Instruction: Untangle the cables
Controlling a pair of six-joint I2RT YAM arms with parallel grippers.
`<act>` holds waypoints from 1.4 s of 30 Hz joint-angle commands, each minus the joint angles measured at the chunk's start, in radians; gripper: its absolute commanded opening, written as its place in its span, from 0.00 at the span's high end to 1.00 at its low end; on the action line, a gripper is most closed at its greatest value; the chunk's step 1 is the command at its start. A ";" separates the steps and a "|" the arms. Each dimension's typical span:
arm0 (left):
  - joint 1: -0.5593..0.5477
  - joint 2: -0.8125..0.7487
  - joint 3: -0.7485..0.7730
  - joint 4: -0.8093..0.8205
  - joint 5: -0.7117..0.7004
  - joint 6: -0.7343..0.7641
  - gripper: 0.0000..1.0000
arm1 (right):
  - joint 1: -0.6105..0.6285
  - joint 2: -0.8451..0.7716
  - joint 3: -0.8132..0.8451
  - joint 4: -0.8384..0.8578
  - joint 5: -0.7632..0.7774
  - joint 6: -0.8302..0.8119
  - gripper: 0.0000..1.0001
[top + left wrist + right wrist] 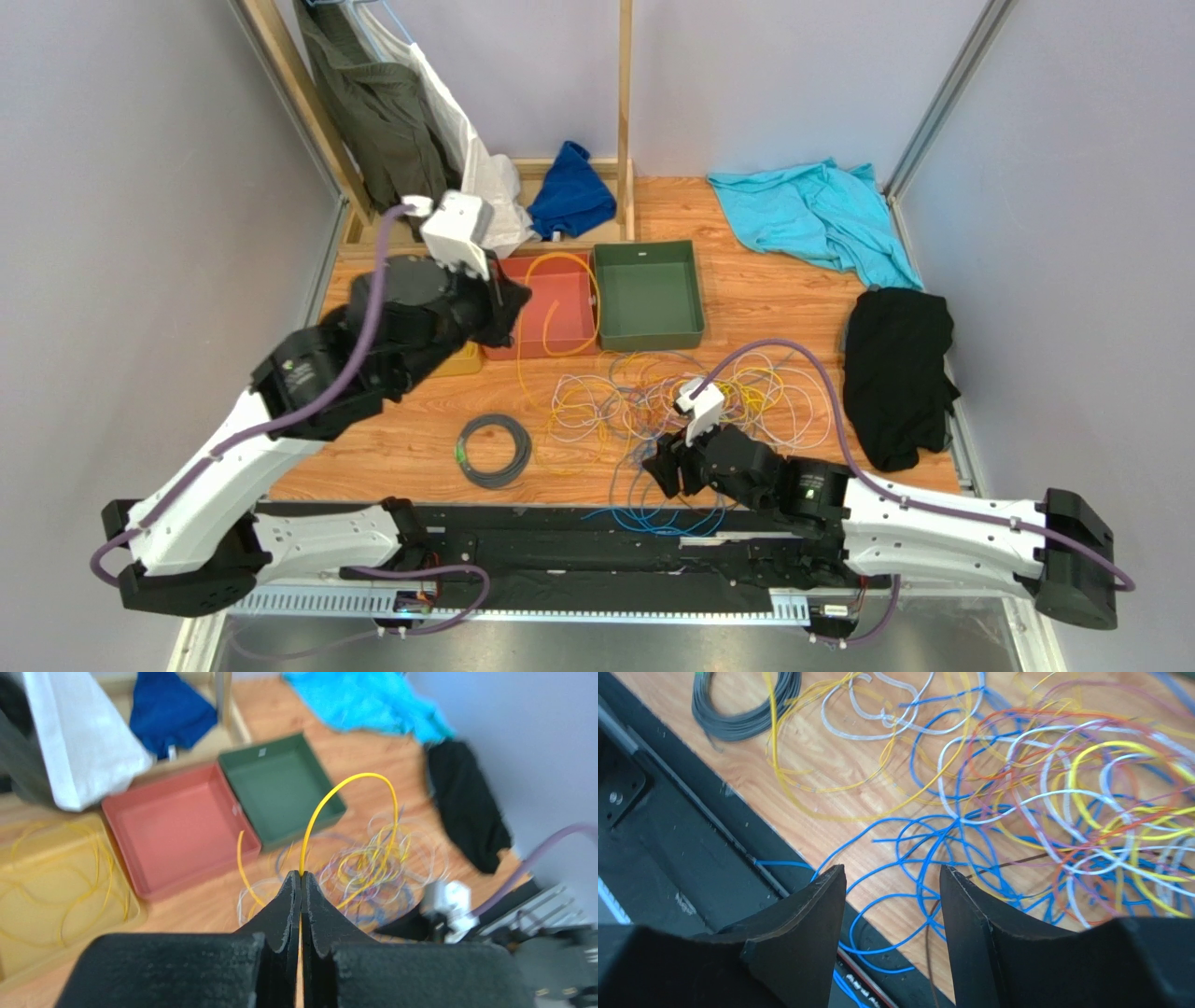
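Left gripper (pixel 302 875): jaws closed on a thin yellow cable (pixel 349 778), which arcs up and then drops into the tangled pile of thin yellow, blue, white and orange cables (pixel 673 399) mid wooden surface (pixel 786 301). Right gripper (pixel 892 875): jaws apart, nothing between them, above the pile's 6 o'clock edge. Small black coil with green tag (pixel 494 451) lies apart at the pile's 9 o'clock. Red tray (pixel 561 315) and green tray (pixel 645 294) are at 12 o'clock (a yellow tray (pixel 56 882) beside the red one holds loose yellow wire).

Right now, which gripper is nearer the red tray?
Left. The left gripper hangs by the red tray; the right gripper is over the blue cables at the near edge.
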 commanded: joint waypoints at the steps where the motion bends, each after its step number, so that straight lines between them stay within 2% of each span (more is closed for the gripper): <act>1: 0.000 0.047 0.189 -0.065 -0.010 0.055 1.00 | 0.048 0.069 0.009 0.209 -0.060 0.021 0.43; 8: -0.001 0.092 0.289 -0.084 0.006 0.077 1.00 | 0.127 0.223 0.076 0.286 0.046 -0.026 0.36; 18: 0.000 0.089 0.294 -0.095 0.014 0.075 1.00 | 0.139 0.329 0.098 0.428 0.225 -0.078 0.35; 25: -0.001 0.081 0.289 -0.096 0.028 0.071 1.00 | 0.136 0.479 0.161 0.485 0.293 -0.118 0.36; 27: -0.001 0.077 0.286 -0.096 0.028 0.071 1.00 | 0.136 0.503 0.182 0.493 0.287 -0.121 0.42; 29: -0.001 0.070 0.283 -0.098 0.023 0.072 1.00 | 0.136 0.533 0.204 0.484 0.288 -0.118 0.68; 31: -0.001 0.064 0.275 -0.099 0.016 0.074 1.00 | 0.136 0.531 0.216 0.444 0.295 -0.103 1.00; 33: -0.001 0.052 0.259 -0.098 0.003 0.071 1.00 | 0.137 0.504 0.237 0.403 0.296 -0.097 1.00; 38: -0.001 -0.015 0.151 -0.046 -0.033 0.046 1.00 | 0.150 0.280 0.352 0.176 0.308 -0.150 1.00; 39: -0.001 -0.028 0.090 -0.032 -0.037 0.037 1.00 | 0.148 0.228 0.419 0.098 0.307 -0.169 1.00; 41: -0.001 -0.078 0.015 0.025 -0.040 0.011 1.00 | 0.148 0.195 0.496 0.033 0.308 -0.233 1.00; 42: -0.001 -0.097 -0.070 0.051 -0.035 0.003 1.00 | 0.148 0.185 0.535 0.002 0.311 -0.250 1.00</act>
